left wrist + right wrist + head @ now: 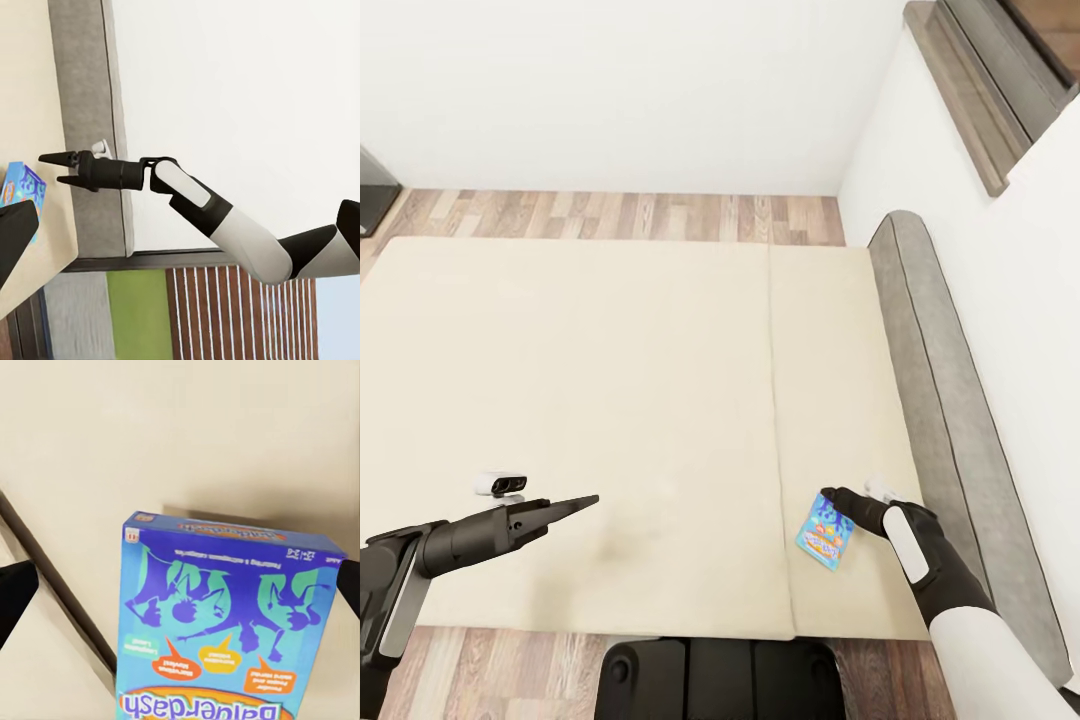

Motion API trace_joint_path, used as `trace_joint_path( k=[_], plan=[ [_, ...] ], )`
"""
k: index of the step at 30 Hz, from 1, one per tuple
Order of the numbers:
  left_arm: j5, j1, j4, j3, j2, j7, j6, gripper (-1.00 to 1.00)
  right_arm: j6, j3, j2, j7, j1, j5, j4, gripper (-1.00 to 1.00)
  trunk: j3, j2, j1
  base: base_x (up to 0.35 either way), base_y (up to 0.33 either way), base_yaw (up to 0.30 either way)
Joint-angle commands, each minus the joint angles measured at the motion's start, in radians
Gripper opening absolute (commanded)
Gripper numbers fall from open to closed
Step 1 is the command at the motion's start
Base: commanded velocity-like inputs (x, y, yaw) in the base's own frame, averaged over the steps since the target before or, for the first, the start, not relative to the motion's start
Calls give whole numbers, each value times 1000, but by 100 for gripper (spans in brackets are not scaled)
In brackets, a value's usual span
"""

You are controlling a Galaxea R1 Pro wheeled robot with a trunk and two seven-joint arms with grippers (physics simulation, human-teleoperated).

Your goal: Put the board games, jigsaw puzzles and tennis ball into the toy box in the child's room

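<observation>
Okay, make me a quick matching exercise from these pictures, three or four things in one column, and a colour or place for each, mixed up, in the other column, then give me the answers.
Things:
1. board game box
2. bed
3. headboard
4. left end effector

Descriptions:
A. grey, along the bed's edge by the white wall
B. blue, at the right end effector
C. cream, broad and flat
D. black, out over the bed with nothing in it

Pairs: 1-B, 2-C, 3-A, 4-D
</observation>
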Motion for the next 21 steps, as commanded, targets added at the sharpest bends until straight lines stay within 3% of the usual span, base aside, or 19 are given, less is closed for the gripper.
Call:
trace_joint_path(
  k=[1, 21],
  plan=[
    [-1, 0, 0, 0, 0, -4, 11, 100, 5, -1, 0, 0, 0, -7, -2, 100, -1, -2, 1, 0, 0, 0],
    [-1, 0, 0, -1, -3, -4, 10, 100, 2, -1, 0, 2, 0, 2, -5, 100, -4, -2, 1, 0, 0, 0]
  ],
)
